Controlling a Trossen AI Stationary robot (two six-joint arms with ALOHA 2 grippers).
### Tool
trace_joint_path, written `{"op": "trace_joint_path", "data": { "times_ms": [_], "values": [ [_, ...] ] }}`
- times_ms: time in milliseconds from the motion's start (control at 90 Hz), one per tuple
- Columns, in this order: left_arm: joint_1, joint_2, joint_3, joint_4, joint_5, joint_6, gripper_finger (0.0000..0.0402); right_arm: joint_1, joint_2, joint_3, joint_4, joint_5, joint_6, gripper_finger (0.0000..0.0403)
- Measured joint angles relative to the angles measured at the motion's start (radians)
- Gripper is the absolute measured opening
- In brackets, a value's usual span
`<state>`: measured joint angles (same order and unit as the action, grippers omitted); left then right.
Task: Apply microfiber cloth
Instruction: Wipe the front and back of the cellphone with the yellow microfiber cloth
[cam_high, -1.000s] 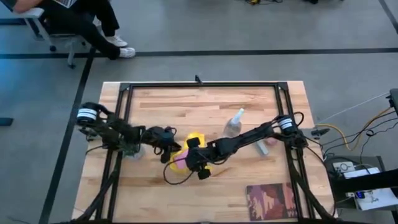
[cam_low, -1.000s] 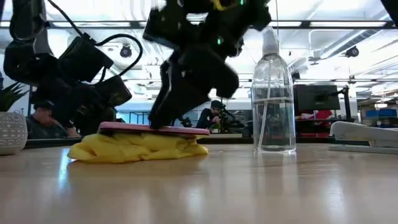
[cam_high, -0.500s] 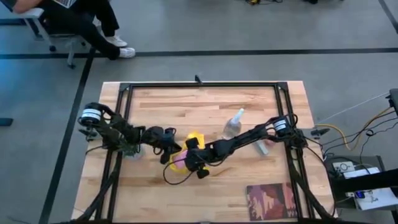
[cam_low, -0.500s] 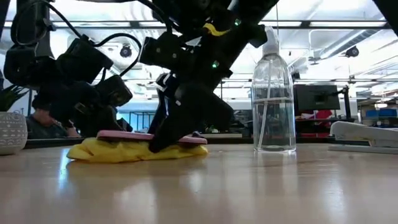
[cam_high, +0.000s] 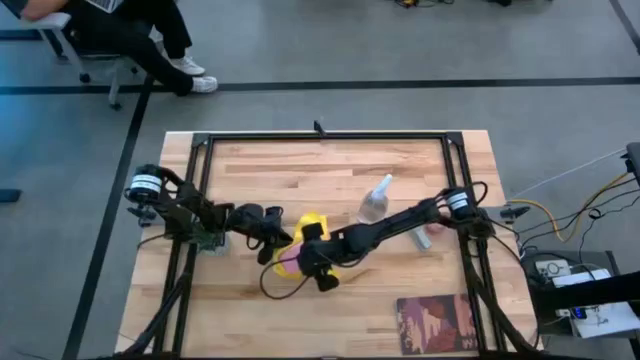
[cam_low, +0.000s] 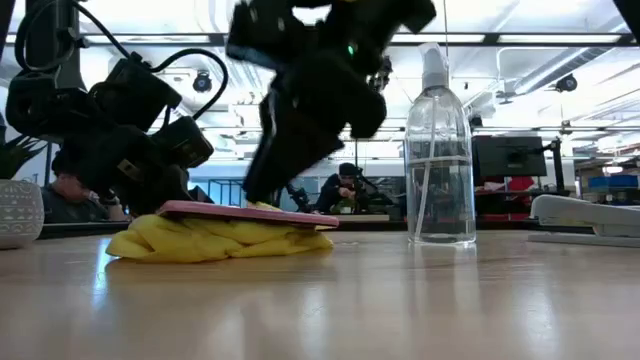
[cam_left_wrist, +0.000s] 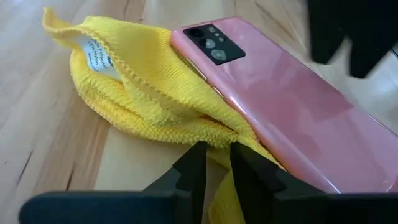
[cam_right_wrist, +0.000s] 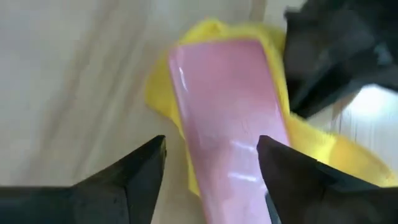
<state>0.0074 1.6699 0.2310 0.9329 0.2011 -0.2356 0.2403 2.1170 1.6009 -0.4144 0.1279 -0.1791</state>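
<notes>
Since half a second ago, the right gripper (cam_low: 300, 140) has lifted up off the pink phone (cam_low: 245, 213), and it now hangs just above it with its two fingers spread wide and nothing between them. Going from big to small: the wooden table (cam_high: 330, 170) holds everything. The right arm reaches across it from the right side. The left arm comes in low from the left. The spray bottle (cam_low: 437, 150) stands upright, apart from the pile. The microfiber cloth (cam_left_wrist: 137, 93) lies bunched up on the table near the middle, and the phone rests flat on top of it, camera side up, likely so the soft cloth touches its screen. The left gripper (cam_left_wrist: 214, 165) is squeezed on the cloth's edge, probably to hold it in place
</notes>
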Motion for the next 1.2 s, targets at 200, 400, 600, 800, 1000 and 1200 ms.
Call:
{"op": "trace_joint_path", "data": {
  "times_ms": [200, 400, 600, 800, 1000, 1200],
  "values": [
    [0.000, 0.000, 0.000, 0.002, -0.002, -0.001, 0.0058, -0.018, 0.033, 0.001, 0.001, 0.004, 0.040, 0.0175],
    [0.001, 0.000, 0.003, 0.018, 0.020, -0.018, 0.0058, -0.025, 0.072, 0.001, 0.020, 0.008, 0.029, 0.0064],
    [0.002, 0.000, 0.024, 0.061, 0.096, -0.039, 0.0058, -0.022, 0.079, 0.002, 0.027, 0.106, -0.019, 0.0010],
    [0.003, -0.002, 0.048, 0.072, 0.118, -0.045, 0.0058, -0.013, 0.075, 0.002, 0.020, 0.135, -0.063, 0.0035],
    [0.001, -0.004, 0.059, 0.090, 0.140, -0.051, 0.0058, 0.026, 0.070, 0.023, -0.016, 0.201, -0.142, 0.0067],
    [0.001, -0.005, 0.084, 0.088, 0.164, -0.039, 0.0059, 0.061, 0.069, 0.062, -0.061, 0.308, -0.188, 0.0114]
  ]
}}
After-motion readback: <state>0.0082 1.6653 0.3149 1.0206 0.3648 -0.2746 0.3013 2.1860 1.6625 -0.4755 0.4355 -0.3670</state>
